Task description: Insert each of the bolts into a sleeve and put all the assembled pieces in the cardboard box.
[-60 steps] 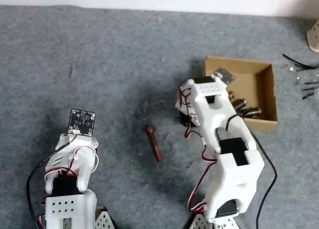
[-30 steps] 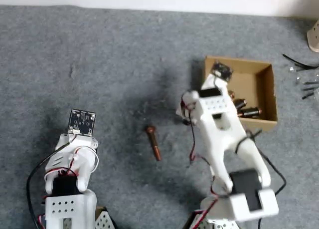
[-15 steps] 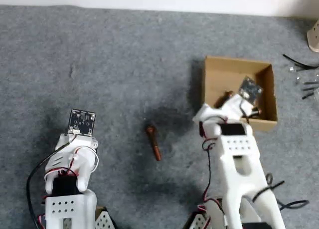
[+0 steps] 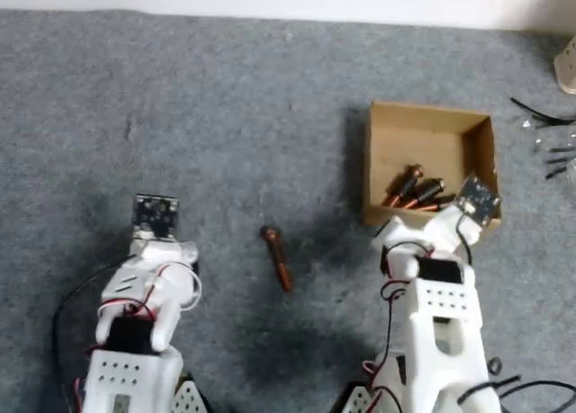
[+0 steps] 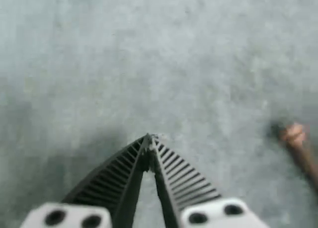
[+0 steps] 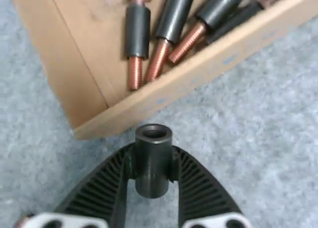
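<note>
The right hand [image 6: 153, 149] is pinching a dark sleeve [image 6: 152, 171] across its middle. The sleeve's open end sticks out past the fingertips, probably so that a bolt can be pushed into the bore without the fingers in the way. The hand sits over the tabletop [image 4: 225, 98], just on the near side of the cardboard box [image 4: 430, 112], close to its near left corner. The sleeve is outside the box, not in it.

Inside the box, several assembled pieces [image 6: 169, 29] lie side by side against the near wall [image 6: 198, 74]. Each is a copper bolt with a dark sleeve round its shank. They look finished and put away, so that part of the job seems done.

One bare bolt [image 4: 277, 258] lies flat on the tabletop between the two arms, well to the left of the box. Its head points to the far side and its thread to the near side. It has no sleeve on it, and it is most likely the partner for the sleeve the right hand is holding.

The left hand [image 5: 149, 141] has its fingers pressed together on nothing. It hangs low over the bare tabletop a little to the left of the bolt, which shows at the edge of its own wrist view [image 5: 298, 143]. That places it near the piece it would have to pick up, though the fingers would first need to spread.

The sleeve and bolt are well apart, so the two hands must meet somewhere between them. The bolt would need to be gripped near its head, leaving the thread free to enter the sleeve.
</note>
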Tool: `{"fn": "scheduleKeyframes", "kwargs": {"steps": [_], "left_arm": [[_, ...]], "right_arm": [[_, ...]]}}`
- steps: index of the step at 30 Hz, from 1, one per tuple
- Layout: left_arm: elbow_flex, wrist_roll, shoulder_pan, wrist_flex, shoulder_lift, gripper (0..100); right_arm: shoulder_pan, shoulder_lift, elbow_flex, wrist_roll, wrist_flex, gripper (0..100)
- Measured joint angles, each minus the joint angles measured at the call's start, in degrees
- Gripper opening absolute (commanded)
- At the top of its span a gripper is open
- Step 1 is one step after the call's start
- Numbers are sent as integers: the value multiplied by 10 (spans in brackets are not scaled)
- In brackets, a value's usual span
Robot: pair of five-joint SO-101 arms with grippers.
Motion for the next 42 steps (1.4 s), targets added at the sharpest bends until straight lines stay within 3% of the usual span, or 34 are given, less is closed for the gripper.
{"fn": "scheduleKeyframes", "kwargs": {"steps": [7, 11, 17, 22, 27, 35, 42], "left_arm": [[-62, 12, 73, -6, 7, 11], [-171, 99, 121, 31, 58, 11], [-299, 141, 212, 51, 302, 11], [-387, 269, 287, 42, 527, 65], [-432, 360, 288, 40, 673, 230], [-492, 380, 287, 40, 802, 152], [-532, 380, 240, 40, 874, 126]], "right_arm": [[0, -7, 7, 4, -20, 3], [0, -7, 7, 4, -26, 3], [0, -7, 7, 4, -36, 3], [0, -7, 7, 4, -39, 3], [0, -7, 7, 4, -39, 3], [0, -7, 7, 4, -39, 3], [0, -7, 7, 4, -39, 3]]}}
